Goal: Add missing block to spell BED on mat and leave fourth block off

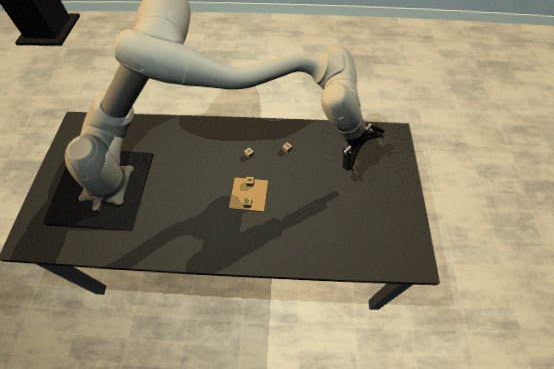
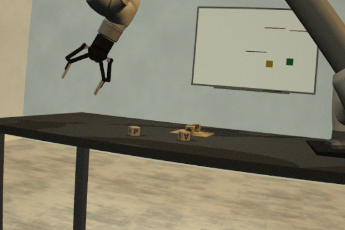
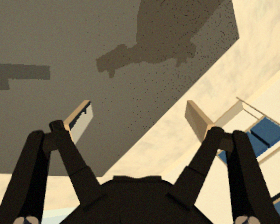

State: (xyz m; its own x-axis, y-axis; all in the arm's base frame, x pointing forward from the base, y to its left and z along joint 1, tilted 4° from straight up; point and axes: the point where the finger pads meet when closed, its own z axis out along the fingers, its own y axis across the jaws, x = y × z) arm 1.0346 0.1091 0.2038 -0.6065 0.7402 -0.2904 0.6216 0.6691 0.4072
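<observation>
My black two-finger gripper (image 2: 83, 73) hangs spread wide and empty, high above the dark table (image 1: 320, 253), well apart from the tan square mat (image 1: 256, 192). Two small wooden letter blocks (image 1: 249, 181) sit on that mat; two more (image 1: 248, 152) lie just beyond it.

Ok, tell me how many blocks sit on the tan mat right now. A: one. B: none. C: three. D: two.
D: the top view shows two blocks on the mat, while the other two blocks lie off it on the table.
</observation>
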